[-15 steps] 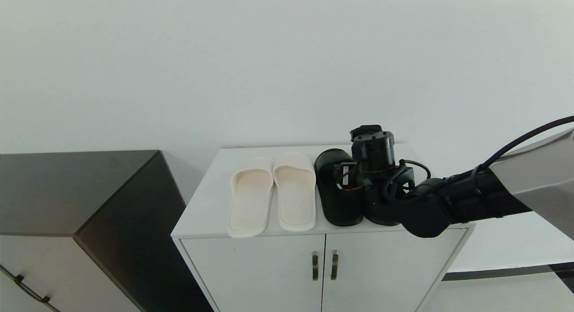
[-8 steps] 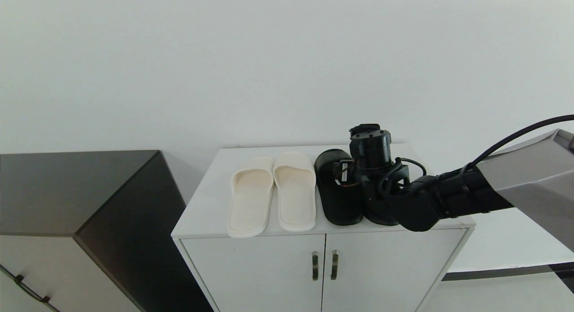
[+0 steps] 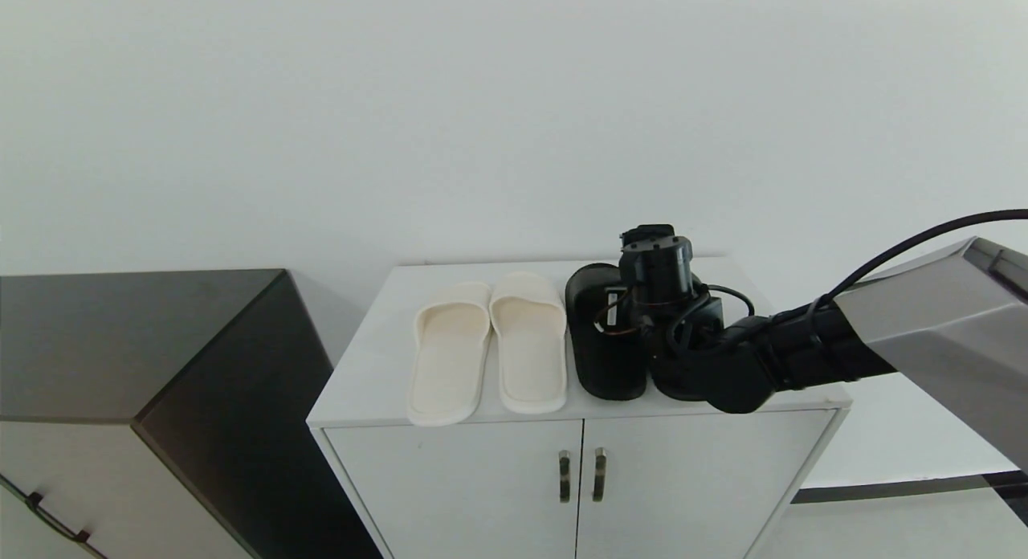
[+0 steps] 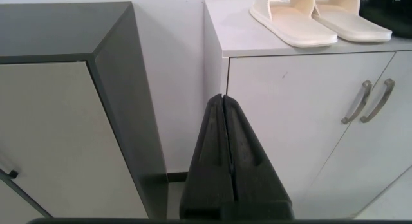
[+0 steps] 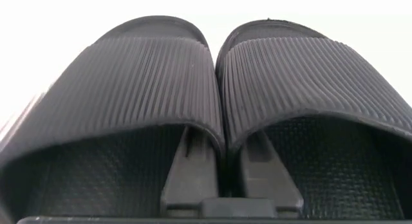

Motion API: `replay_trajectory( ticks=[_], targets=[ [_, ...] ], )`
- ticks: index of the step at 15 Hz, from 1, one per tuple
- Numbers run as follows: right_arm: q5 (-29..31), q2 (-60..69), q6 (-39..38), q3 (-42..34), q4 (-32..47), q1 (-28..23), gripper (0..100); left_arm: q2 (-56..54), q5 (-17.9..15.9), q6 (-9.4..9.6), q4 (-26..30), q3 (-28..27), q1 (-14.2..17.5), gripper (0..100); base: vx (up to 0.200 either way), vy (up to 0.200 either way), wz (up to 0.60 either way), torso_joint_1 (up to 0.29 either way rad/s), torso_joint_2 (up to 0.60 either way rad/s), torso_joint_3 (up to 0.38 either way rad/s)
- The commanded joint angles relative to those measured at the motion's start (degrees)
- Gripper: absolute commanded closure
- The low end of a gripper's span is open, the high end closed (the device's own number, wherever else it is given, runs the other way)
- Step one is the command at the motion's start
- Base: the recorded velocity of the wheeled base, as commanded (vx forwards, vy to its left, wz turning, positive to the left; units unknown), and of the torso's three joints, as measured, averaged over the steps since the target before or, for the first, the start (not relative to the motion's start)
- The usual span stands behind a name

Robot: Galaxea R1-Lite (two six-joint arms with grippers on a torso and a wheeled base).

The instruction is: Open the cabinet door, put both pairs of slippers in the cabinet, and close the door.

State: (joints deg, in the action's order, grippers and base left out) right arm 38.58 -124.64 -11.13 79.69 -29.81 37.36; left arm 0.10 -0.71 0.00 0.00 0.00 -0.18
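Black slippers (image 3: 598, 366), judged light, soft and ribbed, are gripped on the right half of the cabinet (image 3: 369, 366) top by their touching inner walls between the narrowed jaws of the right gripper (image 5: 224, 147); the left gripper (image 4: 223, 105) is seen with jaws pressed together.

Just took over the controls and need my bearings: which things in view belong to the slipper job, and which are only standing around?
Job: white cabinet, doors shut; cream slippers and black slippers on its top; right gripper, fingers pinching the black pair's inner walls.

Not the job: dark cabinet beside it; left gripper, shut, holding nothing.
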Motion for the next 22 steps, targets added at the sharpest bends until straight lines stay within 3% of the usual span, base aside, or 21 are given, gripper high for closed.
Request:
replay_trajectory(
  ticks=[1, 7, 13, 15, 18, 22],
  targets=[
    [0.1, 0.5, 0.7, -0.4, 0.1, 0.0, 100, 0.0, 0.1, 0.0, 0.0, 0.0, 0.0, 100, 0.0, 0.0, 0.0, 0.0, 0.0, 0.0],
    [-0.1, 13.9, 2.4, -9.1, 0.4, 2.2, 100, 0.0, 0.0, 0.0, 0.0, 0.0, 0.0, 100, 0.0, 0.0, 0.0, 0.0, 0.0, 0.0],
    [-12.3, 35.0, 3.7, -29.8, 2.7, 9.1, 100, 0.0, 0.0, 0.0, 0.0, 0.0, 0.0, 100, 0.0, 0.0, 0.0, 0.0, 0.0, 0.0],
    [-20.1, 43.4, 3.4, -36.1, 7.0, 12.2, 100, 0.0, 0.0, 0.09, 0.0, 0.0, 0.0, 100, 0.0, 0.0, 0.0, 0.0, 0.0, 0.0],
    [-25.2, 47.3, 3.4, -36.6, 13.1, 12.6, 100, 0.0, 0.0, 0.0, 0.0, 0.0, 0.0, 100, 0.0, 0.0, 0.0, 0.0, 0.0, 0.0],
    [-26.1, 47.1, 3.4, -37.6, 13.9, 12.7, 100, 0.0, 0.0, 0.0, 0.0, 0.0, 0.0, 100, -0.05, 0.0, 0.0, -0.001, 0.0, -0.001]
  ],
)
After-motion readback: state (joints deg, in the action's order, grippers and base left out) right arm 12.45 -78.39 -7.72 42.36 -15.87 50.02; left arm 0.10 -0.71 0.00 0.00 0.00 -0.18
